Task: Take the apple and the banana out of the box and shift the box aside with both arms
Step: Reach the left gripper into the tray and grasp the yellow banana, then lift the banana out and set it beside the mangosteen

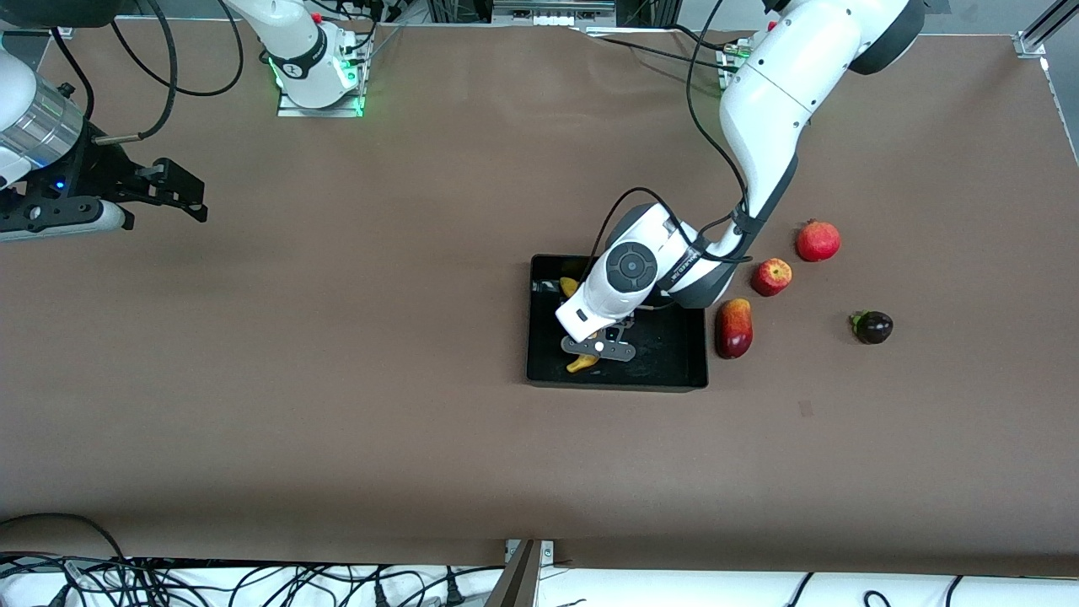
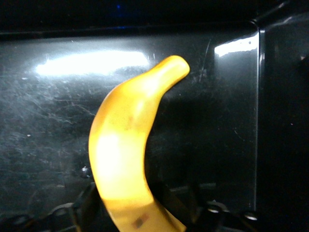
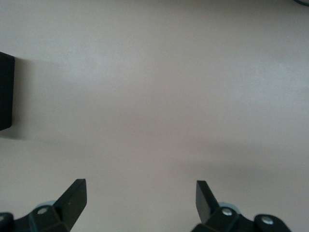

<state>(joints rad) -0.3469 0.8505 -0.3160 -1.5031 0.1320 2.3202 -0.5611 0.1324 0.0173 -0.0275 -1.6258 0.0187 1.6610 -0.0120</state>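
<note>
The black box [image 1: 674,358] lies mid-table; its glossy floor [image 2: 217,121] fills the left wrist view. The yellow banana [image 1: 582,363] is in the box at its end toward the right arm, mostly hidden under the left arm's wrist. My left gripper [image 1: 598,347] is low in the box and closing around the banana [image 2: 130,140], fingers [image 2: 87,205] still wide apart. The red apple [image 1: 771,276] with yellowish streaks sits on the table beside the box, toward the left arm's end. My right gripper [image 1: 173,190] waits open and empty over bare table [image 3: 141,193].
A red-yellow mango [image 1: 734,328] lies right beside the box wall. A round red fruit [image 1: 818,240] and a small dark purple fruit [image 1: 872,326] lie toward the left arm's end. A corner of the box [image 3: 6,92] shows in the right wrist view.
</note>
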